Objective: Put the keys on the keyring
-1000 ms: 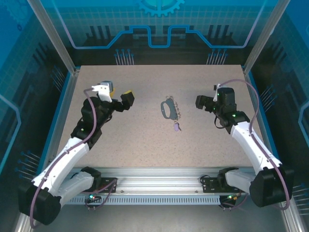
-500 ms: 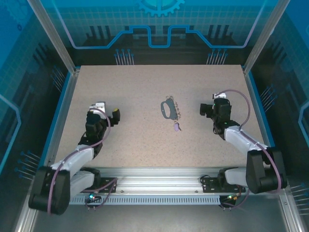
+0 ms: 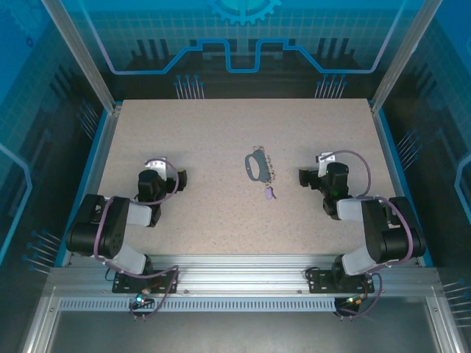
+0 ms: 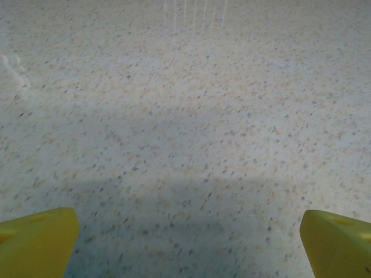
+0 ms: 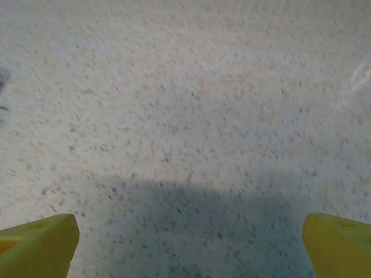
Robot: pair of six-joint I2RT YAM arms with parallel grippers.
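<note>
Left gripper: jaws wide apart and empty, low over the bare table, well left of the keyring.
Right gripper: jaws wide apart and empty, near the key, on its right.
Keyring: flat at mid-table, bead chain along its right side.
Key: just below the chain's end; attachment cannot be told.
Step in hand: judged the opening approach, nothing lifted yet.
Method: steady the ring with one gripper, take the key by its head with the other, and descend squarely.
Clearance: open surface all round, table edges and frame posts well apart.
</note>
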